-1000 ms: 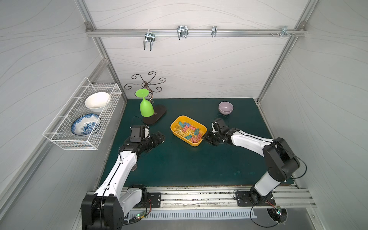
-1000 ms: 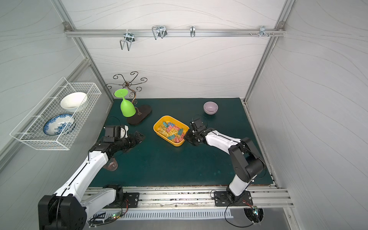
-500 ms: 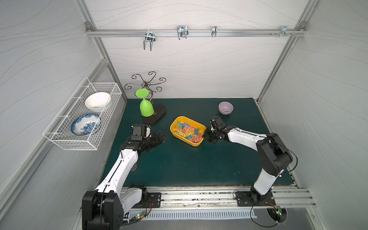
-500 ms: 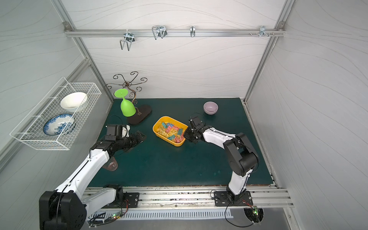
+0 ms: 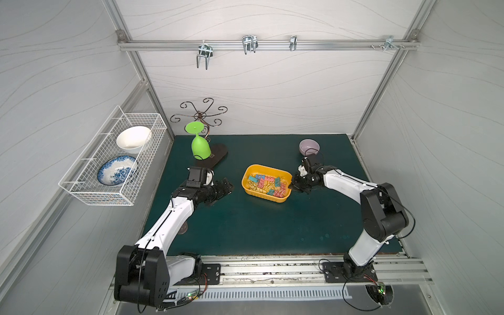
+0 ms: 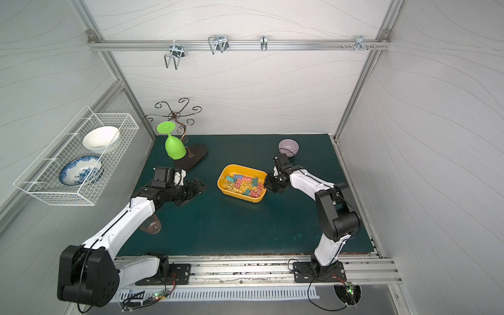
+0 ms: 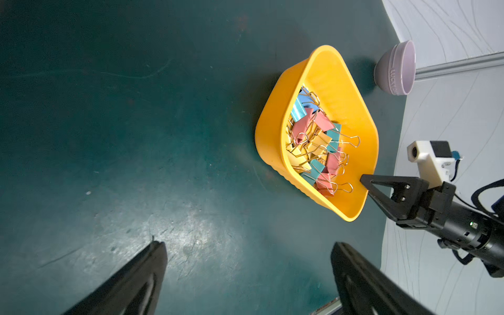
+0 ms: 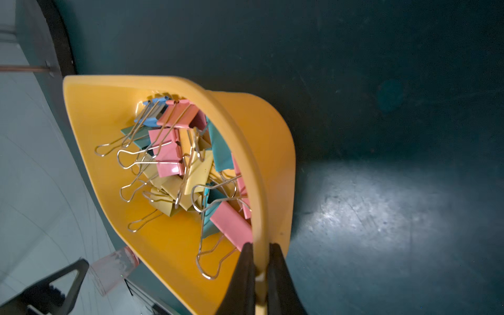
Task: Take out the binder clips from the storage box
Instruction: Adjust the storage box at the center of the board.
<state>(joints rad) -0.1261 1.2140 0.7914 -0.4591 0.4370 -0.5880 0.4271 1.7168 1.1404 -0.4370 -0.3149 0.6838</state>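
The right gripper [image 8: 261,246] clamps the box [image 8: 272,152] by its rim, the left gripper [image 5: 224,187] hangs wide open and empty near the box, so tip slowly to spill the clips [image 8: 166,152].

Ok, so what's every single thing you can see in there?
mat: one, dark green, floor
storage box: one, yellow-orange, mid-mat
binder clips: roughly twelve, pink, teal, blue, yellow, piled in the box
lilac bowl: one, back right of mat
goblet: one, green, upside down, back left
stand: one, dark curly metal, behind goblet
wire basket: one, white, left wall
white bowl: one, in basket
plate: one, blue-patterned, in basket
hooks: several, silver, back rail
cup: one, clear, left side of mat
left gripper: black, open, left of box
right gripper: black, shut on box rim
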